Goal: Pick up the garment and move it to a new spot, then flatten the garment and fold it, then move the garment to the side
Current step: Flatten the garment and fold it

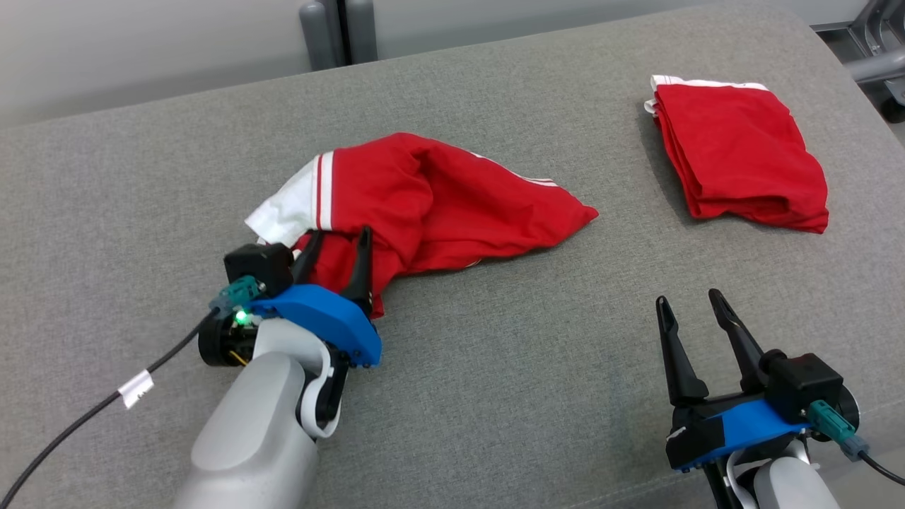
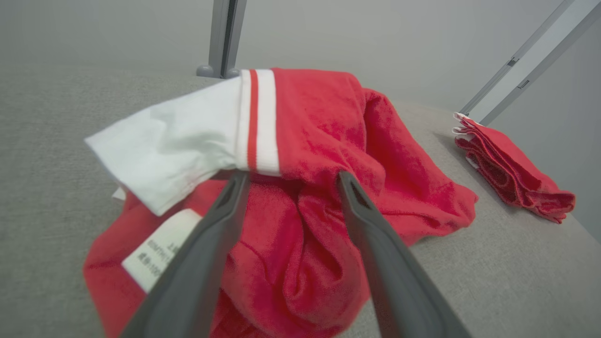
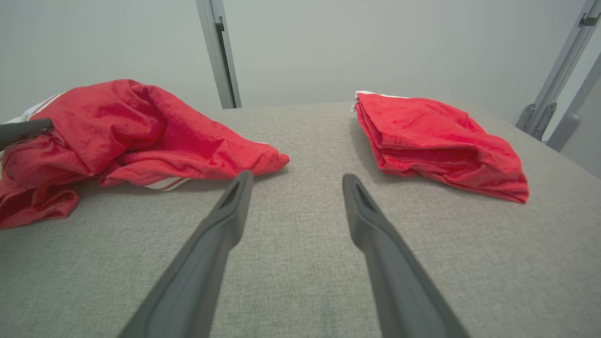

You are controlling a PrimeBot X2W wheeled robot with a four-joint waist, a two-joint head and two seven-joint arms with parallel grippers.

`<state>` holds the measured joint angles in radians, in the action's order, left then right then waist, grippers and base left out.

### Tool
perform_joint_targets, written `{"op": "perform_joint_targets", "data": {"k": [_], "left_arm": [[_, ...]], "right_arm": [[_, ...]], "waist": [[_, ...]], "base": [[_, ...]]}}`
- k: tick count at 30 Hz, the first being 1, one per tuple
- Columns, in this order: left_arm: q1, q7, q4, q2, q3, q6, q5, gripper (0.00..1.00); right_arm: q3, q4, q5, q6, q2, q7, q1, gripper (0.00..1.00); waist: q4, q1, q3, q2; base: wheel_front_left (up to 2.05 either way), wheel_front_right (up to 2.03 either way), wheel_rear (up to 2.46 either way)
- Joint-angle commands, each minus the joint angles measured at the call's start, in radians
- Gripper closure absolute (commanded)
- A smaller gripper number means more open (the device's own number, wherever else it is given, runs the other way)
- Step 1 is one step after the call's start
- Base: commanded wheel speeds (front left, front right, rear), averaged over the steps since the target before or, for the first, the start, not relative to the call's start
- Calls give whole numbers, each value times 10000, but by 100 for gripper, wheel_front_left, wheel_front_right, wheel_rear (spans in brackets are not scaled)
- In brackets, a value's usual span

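- The worktop (image 1: 495, 367) is covered in grey woven fabric and spans the whole head view.
- Behind it stands a plain pale wall (image 1: 141, 49). Two grey upright posts (image 1: 336, 32) rise at the far edge, and a grey metal frame (image 1: 877, 49) stands at the far right corner.
- The garment (image 1: 438, 205) (red, with a white section and white stripes) lies crumpled on the worktop, left of centre.
- A second red cloth (image 1: 742, 155), folded into a flat stack, lies well apart from the garment at the far right.
- The left hand (image 1: 340, 235) is at the garment's near edge. Its fingers stand apart with a bunch of red cloth between them, and the cloth is not pinched.
- The right hand (image 1: 688, 297) is over bare worktop at the lower right. Its fingers stand apart and hold nothing, well apart from both cloths.
- A white care label (image 2: 159, 249) shows in the left wrist view. One finger covers part of it, and the print is too blurred to read.
- The garment's folds conceal its outline, so its type cannot be told.
- Both forearms are cut off at the bottom edge of the head view. A black cable (image 1: 92, 410) from the left wrist runs out at the lower left corner.
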<state>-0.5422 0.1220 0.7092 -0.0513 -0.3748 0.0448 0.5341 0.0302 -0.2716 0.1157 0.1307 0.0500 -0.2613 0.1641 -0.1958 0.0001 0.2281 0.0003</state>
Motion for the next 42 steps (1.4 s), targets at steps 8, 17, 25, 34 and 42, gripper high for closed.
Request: {"op": "perform_joint_targets", "data": {"k": [8,17,25,34,42], "left_arm": [[-930,383,268,13,139,148,740,0],[-1619,370,646,2,5,-124,1489,0],[-2399,914,1308,-40,-440,-233,895,100],[-2795,1369,-42,12,-1612,-41,1158,100],[-3533,1428,-2374,9,-3409,-778,1732,100]], "right_arm": [[104,-16,123,1,12,-57,227,0],[245,15,228,1,13,-57,296,0],[276,-85,293,1,12,-55,304,0],[257,-154,266,1,12,-55,48,0],[386,-285,241,1,12,-55,-77,0]], "waist": [[-223,-1,80,-3],[-626,-1,224,-3],[-810,-1,161,-3],[-664,-1,-248,-3],[-511,-1,-749,-3]], "base": [[0,0,0],[0,0,0],[0,0,0],[0,0,0],[0,0,0]]}}
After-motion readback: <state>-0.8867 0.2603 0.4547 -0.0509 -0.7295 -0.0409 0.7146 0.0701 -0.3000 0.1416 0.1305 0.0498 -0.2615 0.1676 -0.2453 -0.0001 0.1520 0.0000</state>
